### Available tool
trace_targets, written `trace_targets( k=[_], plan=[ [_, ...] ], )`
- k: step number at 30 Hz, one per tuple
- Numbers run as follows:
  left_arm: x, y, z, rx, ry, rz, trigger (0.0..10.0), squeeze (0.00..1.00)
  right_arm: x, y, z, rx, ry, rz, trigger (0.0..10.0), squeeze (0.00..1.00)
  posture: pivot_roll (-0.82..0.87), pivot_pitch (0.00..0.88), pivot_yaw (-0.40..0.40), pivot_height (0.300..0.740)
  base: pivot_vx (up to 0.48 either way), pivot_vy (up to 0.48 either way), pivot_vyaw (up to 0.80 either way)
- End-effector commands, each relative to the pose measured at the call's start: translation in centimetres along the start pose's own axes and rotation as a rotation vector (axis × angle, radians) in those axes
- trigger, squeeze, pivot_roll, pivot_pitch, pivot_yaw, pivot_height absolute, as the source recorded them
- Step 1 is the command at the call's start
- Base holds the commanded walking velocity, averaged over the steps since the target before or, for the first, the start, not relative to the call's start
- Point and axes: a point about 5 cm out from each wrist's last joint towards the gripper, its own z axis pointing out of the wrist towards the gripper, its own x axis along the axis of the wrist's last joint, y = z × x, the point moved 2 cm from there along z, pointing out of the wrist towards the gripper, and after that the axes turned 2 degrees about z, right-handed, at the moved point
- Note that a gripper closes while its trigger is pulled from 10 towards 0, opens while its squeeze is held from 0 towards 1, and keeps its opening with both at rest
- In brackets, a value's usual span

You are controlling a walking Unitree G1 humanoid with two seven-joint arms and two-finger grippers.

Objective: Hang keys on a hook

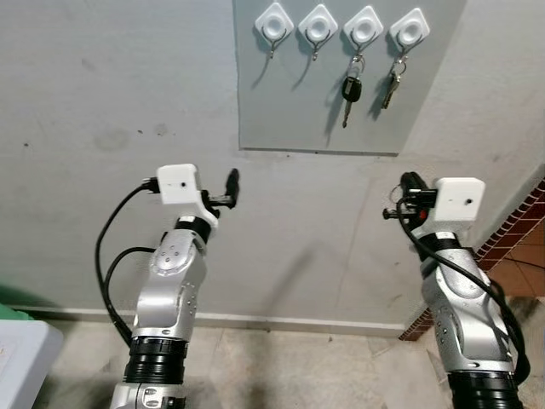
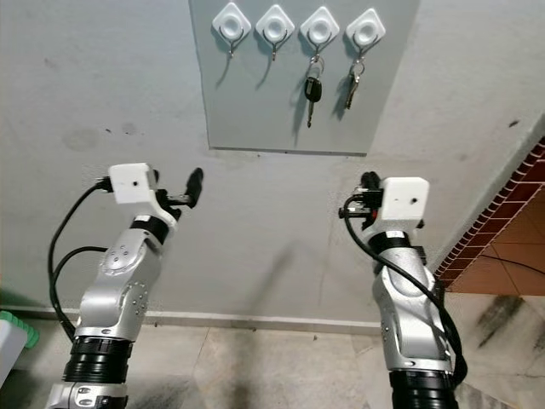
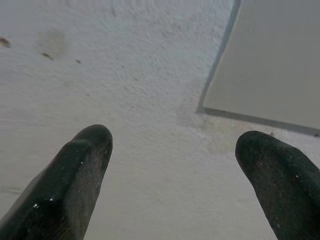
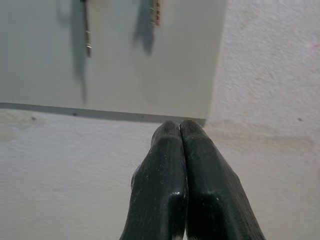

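Note:
A grey panel on the wall carries a row of white hooks. The two left hooks are bare. A black-headed car key hangs from the third hook, and a small bunch of keys hangs from the fourth hook. My left gripper is open and holds nothing; it is raised below the panel's lower left corner. My right gripper is shut with a key ring between its fingers, and it points at the wall below the panel's lower right corner.
A red-brown tiled wall juts out on the right beside my right arm. A pale container stands on the floor at the lower left. A baseboard runs along the foot of the wall.

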Motion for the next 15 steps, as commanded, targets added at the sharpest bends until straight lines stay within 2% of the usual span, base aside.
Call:
trace_targets(
  k=[1, 5, 8, 13, 15],
  plan=[
    [0.4, 0.2, 0.1, -0.005, 0.001, 0.008, 10.0, 0.0, 0.5, -0.5, 0.2, 0.022, 0.01, 0.01, 10.0, 0.0, -0.04, 0.023, -0.001, 0.74, 0.0, 0.0, 0.0],
    [1.3, 0.8, 0.3, -0.055, 0.028, 0.027, 10.0, 0.0, 0.7, -1.5, 0.6, 0.103, 0.01, 0.01, 10.0, 0.0, -0.04, 0.022, -0.001, 0.74, 0.0, 0.0, 0.0],
    [2.4, 2.3, 0.6, -0.16, 0.061, 0.074, 10.0, 0.0, 1.4, -2.9, 1.6, 0.213, 0.028, 0.01, 10.0, 0.0, -0.03, 0.027, -0.006, 0.74, 0.0, 0.0, 0.0],
    [3.4, 3.6, 1.2, -0.239, 0.085, 0.11, 10.0, 0.0, 2.6, -3.8, 3.1, 0.275, 0.064, 0.015, 10.0, 0.0, -0.01, 0.037, -0.024, 0.74, 0.0, 0.0, 0.0],
    [4.4, 4.6, 1.6, -0.297, 0.111, 0.123, 10.0, 0.0, 3.6, -4.7, 3.8, 0.327, 0.093, 0.036, 10.0, 0.0, -0.01, 0.043, -0.03, 0.74, 0.0, 0.0, 0.0]
  ],
)
